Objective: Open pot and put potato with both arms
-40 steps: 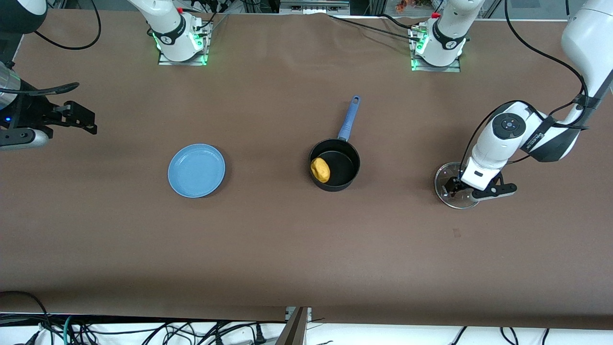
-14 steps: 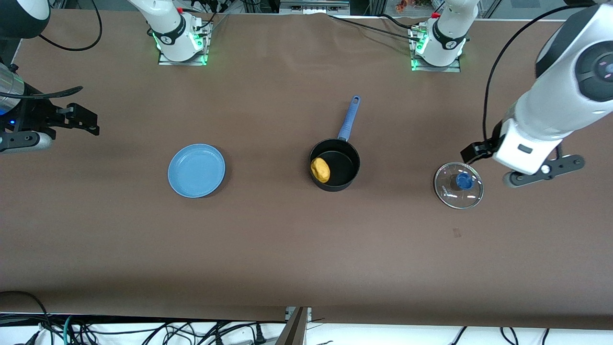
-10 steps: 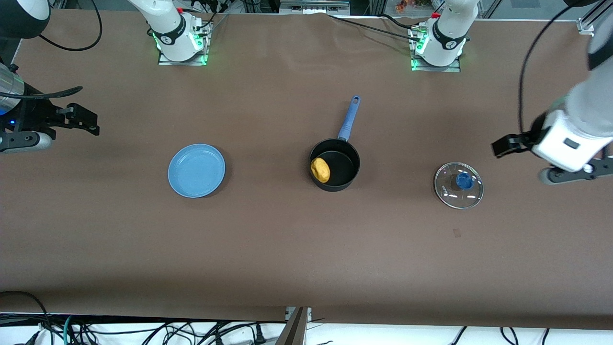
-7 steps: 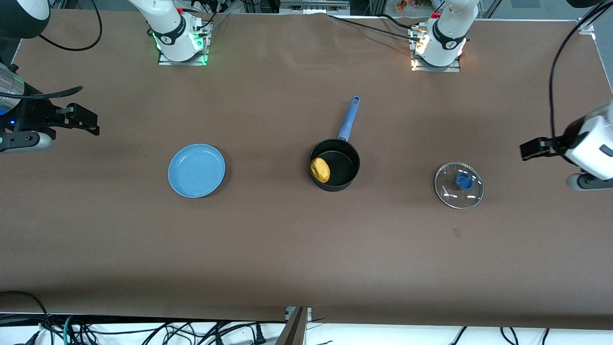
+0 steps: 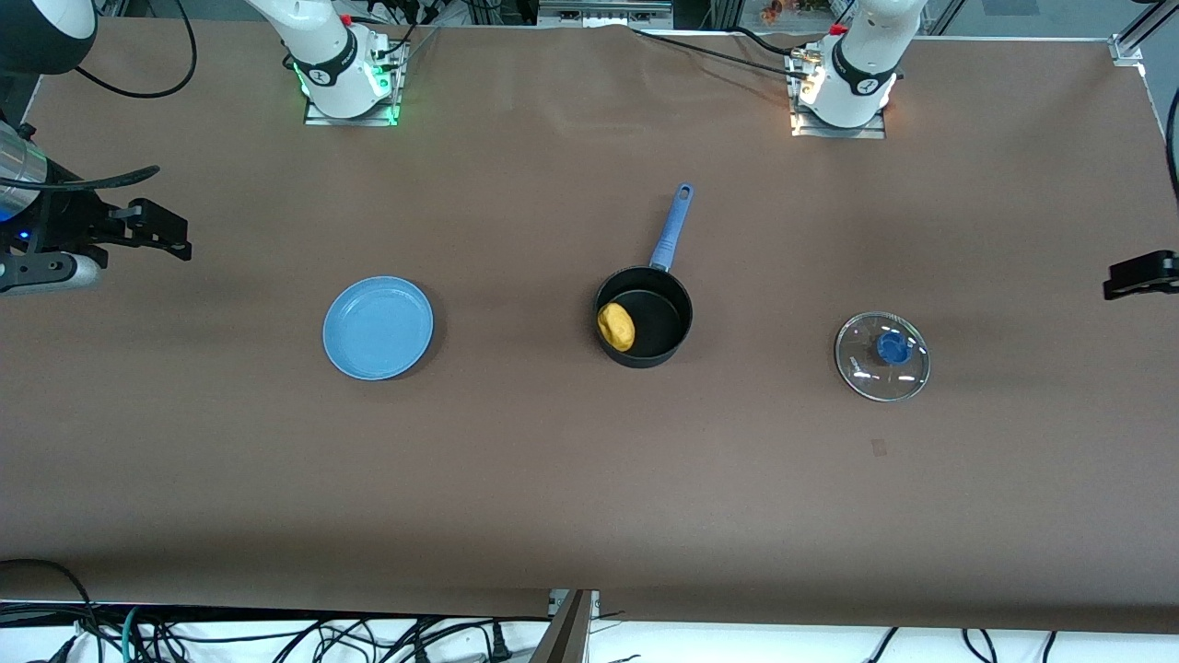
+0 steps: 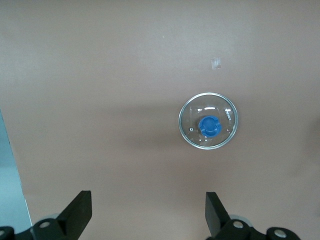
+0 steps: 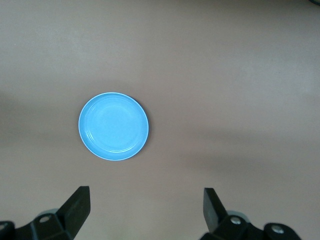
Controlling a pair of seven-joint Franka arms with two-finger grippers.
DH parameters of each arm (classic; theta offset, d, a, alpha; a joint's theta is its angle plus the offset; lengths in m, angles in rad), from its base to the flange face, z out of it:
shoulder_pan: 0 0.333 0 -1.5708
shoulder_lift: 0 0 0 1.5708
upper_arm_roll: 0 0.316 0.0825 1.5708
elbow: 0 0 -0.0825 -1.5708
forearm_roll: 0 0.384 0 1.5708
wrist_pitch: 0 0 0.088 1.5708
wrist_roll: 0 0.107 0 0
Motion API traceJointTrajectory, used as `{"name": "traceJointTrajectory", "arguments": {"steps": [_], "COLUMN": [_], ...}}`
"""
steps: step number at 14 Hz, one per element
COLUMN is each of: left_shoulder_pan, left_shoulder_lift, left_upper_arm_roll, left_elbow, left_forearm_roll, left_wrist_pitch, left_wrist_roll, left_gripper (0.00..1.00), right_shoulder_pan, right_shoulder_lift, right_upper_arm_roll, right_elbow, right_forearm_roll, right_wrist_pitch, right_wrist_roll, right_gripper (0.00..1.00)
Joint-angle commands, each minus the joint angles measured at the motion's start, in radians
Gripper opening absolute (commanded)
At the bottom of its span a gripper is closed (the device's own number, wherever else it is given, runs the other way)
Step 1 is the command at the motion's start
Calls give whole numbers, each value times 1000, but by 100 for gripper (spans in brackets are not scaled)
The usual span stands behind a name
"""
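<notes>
Front view: small black saucepan with long blue handle (image 5: pixel 644 316) uncovered mid-table, lumpy yellow-orange potato (image 5: pixel 616 327) already inside. Clear glass lid with blue knob (image 5: pixel 881 356) flat on the brown table (image 5: pixel 553 479) toward the left arm's end, released moments ago. Left gripper (image 5: pixel 1140 274) now pulled right out to the table's edge; right gripper (image 5: pixel 138 230) waiting at its end.

Left wrist view: fingers (image 6: pixel 80 212) spread wide, empty.

Right wrist view: fingers (image 7: pixel 77 205) apart, round light-blue plate (image 7: pixel 114 126) below.

Looks finished.

Black pot (image 5: pixel 644 318), blue handle (image 5: pixel 671 226); yellow-orange potato (image 5: pixel 616 327); light-blue plate (image 5: pixel 378 328); brown table (image 5: pixel 516 460).
</notes>
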Motion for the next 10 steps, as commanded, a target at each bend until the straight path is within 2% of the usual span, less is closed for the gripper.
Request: {"name": "traceJointTrajectory", "arguments": {"steps": [1,5,10], "left_shoulder_pan": [-16,-38,-67], "left_shoulder_lift": [-9,-9,-12], "left_upper_arm_roll": [2,-4,21], "left_elbow": [26,22,3], "left_forearm_roll": [-26,-50,-89], "left_wrist_pitch": [-6,-12,-6], "left_wrist_roll": [13,10,-39], "left_gripper": [100,100,100], "right_shoulder_pan": [-4,-6,-6], "right_shoulder_lift": [-7,-7,-7], "right_upper_arm_roll": [2,2,1], "right_elbow": [-10,-10,-10], "right_forearm_roll": [2,1,-1], "right_wrist_pitch": [3,3,3], "right_wrist_roll": [-19,-19,-19], "right_gripper": [100,100,100]}}
